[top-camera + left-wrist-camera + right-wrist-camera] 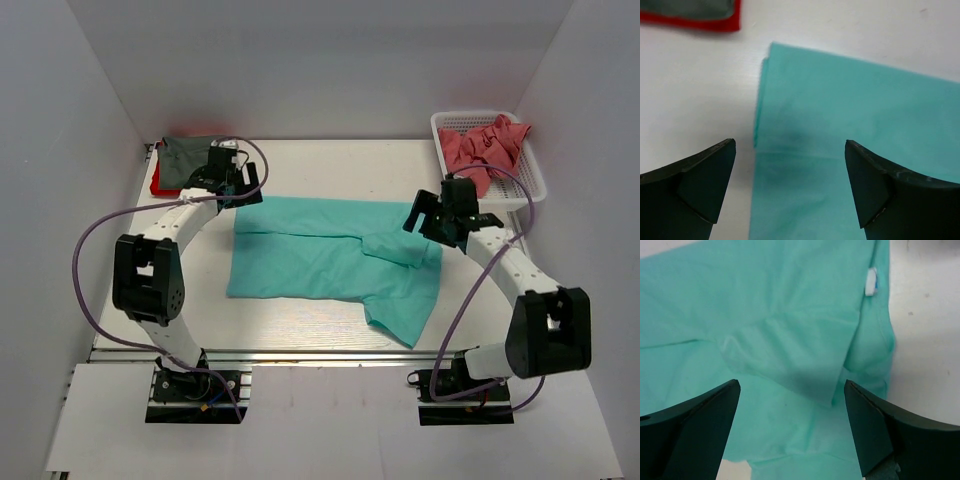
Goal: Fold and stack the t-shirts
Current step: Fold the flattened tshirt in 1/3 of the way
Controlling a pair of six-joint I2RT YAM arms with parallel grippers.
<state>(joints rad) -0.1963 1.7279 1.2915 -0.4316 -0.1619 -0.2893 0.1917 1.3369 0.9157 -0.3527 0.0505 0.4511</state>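
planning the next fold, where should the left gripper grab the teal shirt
Likely the far-left corner of the teal shirt, from above on the table side: its doubled edge lies flat there and the open left gripper hangs over it.

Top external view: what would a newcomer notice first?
The teal-green t-shirt spread mid-table, one sleeve folded in, with the left gripper and right gripper open over its ends. Then the salmon-pink shirts heaped in the white basket far right.
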